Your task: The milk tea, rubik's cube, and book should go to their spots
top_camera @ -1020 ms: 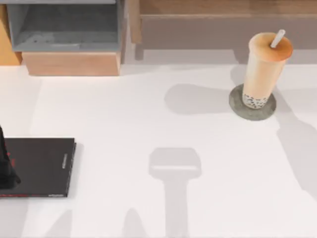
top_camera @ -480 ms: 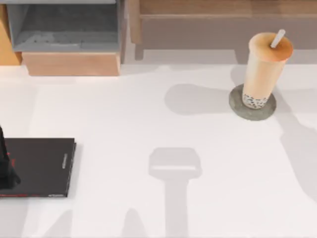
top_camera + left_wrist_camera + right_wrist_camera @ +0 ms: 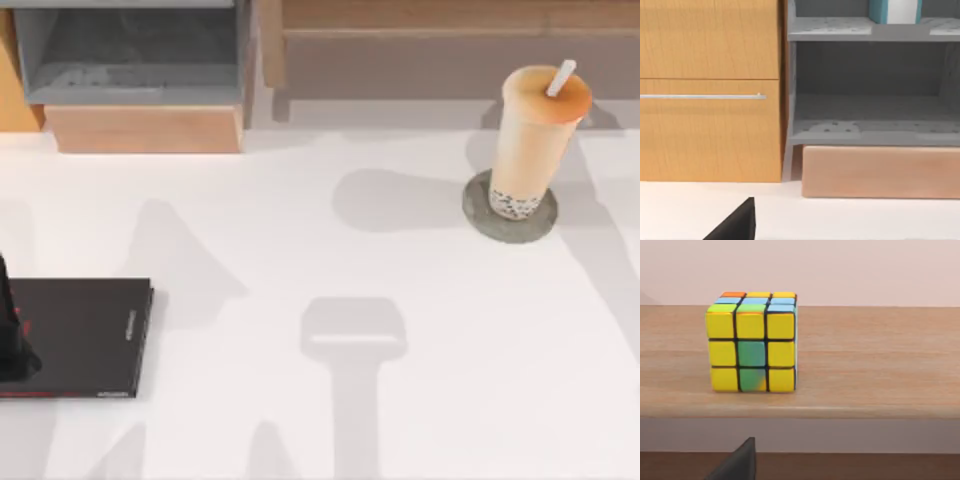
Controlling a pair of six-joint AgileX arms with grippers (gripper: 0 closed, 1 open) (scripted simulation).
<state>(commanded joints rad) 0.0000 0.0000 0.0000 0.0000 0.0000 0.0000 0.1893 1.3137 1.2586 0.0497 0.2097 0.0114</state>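
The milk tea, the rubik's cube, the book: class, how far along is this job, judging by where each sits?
Looks done: the milk tea stands on the grey disc; the rubik's cube sits on a wooden shelf; a teal book stands on the grey shelf. In hand: nothing visibly held. Left: seemingly nothing; the black slab lies on the table's left.

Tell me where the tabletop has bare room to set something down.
Widest bare patch: the middle of the table, between the black slab at the left edge and the milk tea on its grey disc. Crowded: the back edge, along the shelf unit.
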